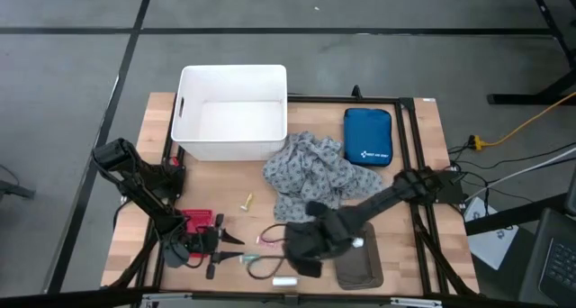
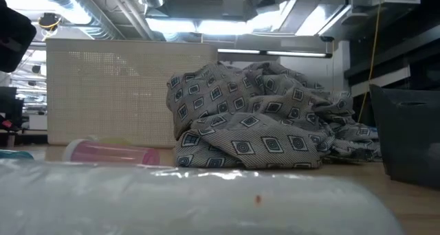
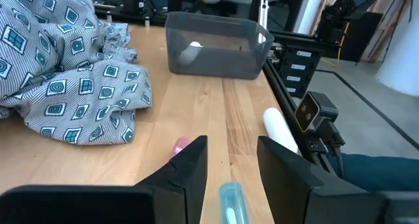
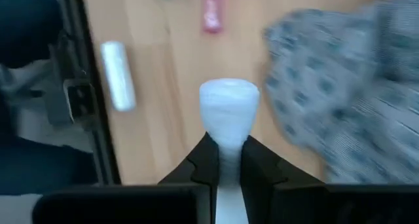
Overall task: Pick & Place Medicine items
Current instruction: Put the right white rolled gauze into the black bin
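The medicine items lie near the table's front edge: a pink tube (image 4: 211, 14), a teal tube (image 3: 229, 201), a white roll (image 4: 118, 73) and a small yellow item (image 1: 247, 200) farther back. Another white item (image 3: 192, 50) lies in the grey tray (image 3: 216, 60). My right gripper (image 4: 228, 155) hangs above the table, shut on a white tube (image 4: 228, 106). My left gripper (image 3: 232, 158) stands open low over the table at the front left. The teal tube lies on the wood below and just beyond its fingertips, touching neither. My right gripper pinches the white tube between its two fingers at one end (image 4: 228, 142). The fingers point steeply down. The tube sticks out beyond the fingertips and is lifted clear of the table.
A grey patterned cloth (image 1: 315, 168) lies heaped mid-table, with a blue zipped pouch (image 1: 367, 137) to its right and a white bin (image 1: 231, 110) at the far side. The grey tray (image 1: 360, 270) stands at the front right. A red thing (image 1: 196, 222) sits beside my left arm.
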Controlling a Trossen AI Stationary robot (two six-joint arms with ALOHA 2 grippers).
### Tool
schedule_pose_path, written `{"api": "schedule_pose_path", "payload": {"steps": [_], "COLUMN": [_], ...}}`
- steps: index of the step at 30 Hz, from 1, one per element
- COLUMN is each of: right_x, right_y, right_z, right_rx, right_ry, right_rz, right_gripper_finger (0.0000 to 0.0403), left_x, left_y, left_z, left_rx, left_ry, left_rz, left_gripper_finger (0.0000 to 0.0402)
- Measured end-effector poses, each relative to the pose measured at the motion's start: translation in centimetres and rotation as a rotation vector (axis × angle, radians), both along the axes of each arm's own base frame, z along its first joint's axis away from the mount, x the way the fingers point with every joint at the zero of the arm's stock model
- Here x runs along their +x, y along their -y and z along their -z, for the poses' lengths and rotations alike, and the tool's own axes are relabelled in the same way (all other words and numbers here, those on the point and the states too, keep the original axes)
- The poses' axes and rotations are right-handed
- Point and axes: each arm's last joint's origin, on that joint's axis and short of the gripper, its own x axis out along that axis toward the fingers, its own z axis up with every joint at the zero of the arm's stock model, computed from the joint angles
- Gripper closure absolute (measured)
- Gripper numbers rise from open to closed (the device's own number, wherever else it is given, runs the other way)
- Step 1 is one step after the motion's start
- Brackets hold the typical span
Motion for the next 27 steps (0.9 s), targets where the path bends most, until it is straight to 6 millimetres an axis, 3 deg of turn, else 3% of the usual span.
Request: {"api": "schedule_pose_path", "payload": {"steps": [5, 10, 22, 27], "right_x": [-3.9, -5.8, -8.2, -8.5], "right_y": [-1.2, -3.3, -3.2, -3.3], "right_z": [-1.9, -0.7, 7.3, 10.7], "right_rx": [-0.084, -0.101, -0.223, -0.167], "right_ry": [-0.021, -0.038, -0.357, -0.396], "right_rz": [0.035, 0.007, -0.020, -0.076], "right_gripper_finger": [0.0363, 0.0362, 0.0359, 0.0360], "left_x": [-0.2, -0.2, -0.2, -0.2], "left_y": [0.1, 0.1, 0.1, 0.1], "left_z": [0.0, 0.1, 0.1, 0.1], "left_rx": [-0.007, -0.004, -0.001, 0.000], "left_ry": [-0.002, -0.004, -0.004, -0.004], "left_rz": [0.005, 0.005, 0.003, 0.004], "left_gripper_finger": [0.0272, 0.0272, 0.0272, 0.0272]}}
